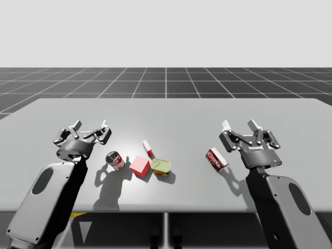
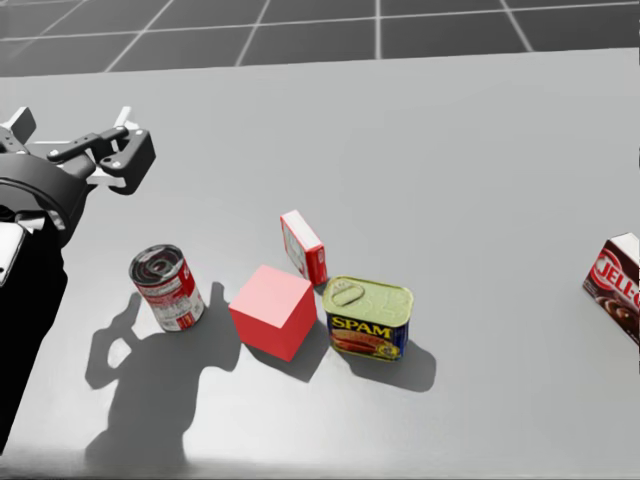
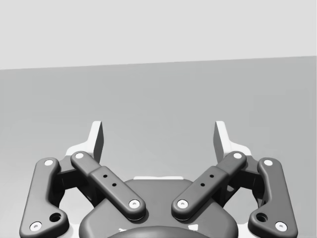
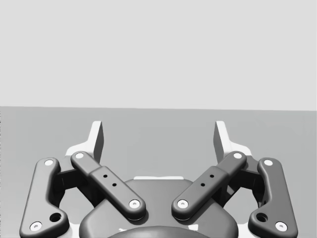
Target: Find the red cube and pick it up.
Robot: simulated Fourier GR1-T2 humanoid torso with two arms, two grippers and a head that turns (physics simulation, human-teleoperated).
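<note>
My left gripper (image 1: 91, 124) and right gripper (image 1: 239, 125) sit fingers apart and empty, either side of the red cube (image 1: 139, 165), which is on the table (image 1: 166, 114) between a sealed round red can (image 1: 114, 160) and a sealed yellow-blue tin (image 1: 161, 166).

A simulator's bare test scene is shown. A plain grey table (image 1: 171, 116) is set on a dark floor (image 1: 155, 83) ruled with a pale grid that runs to a flat horizon, above which a blank pale backdrop (image 1: 166, 31) is seen. Surfaces are rendered smooth and uniform.
</note>
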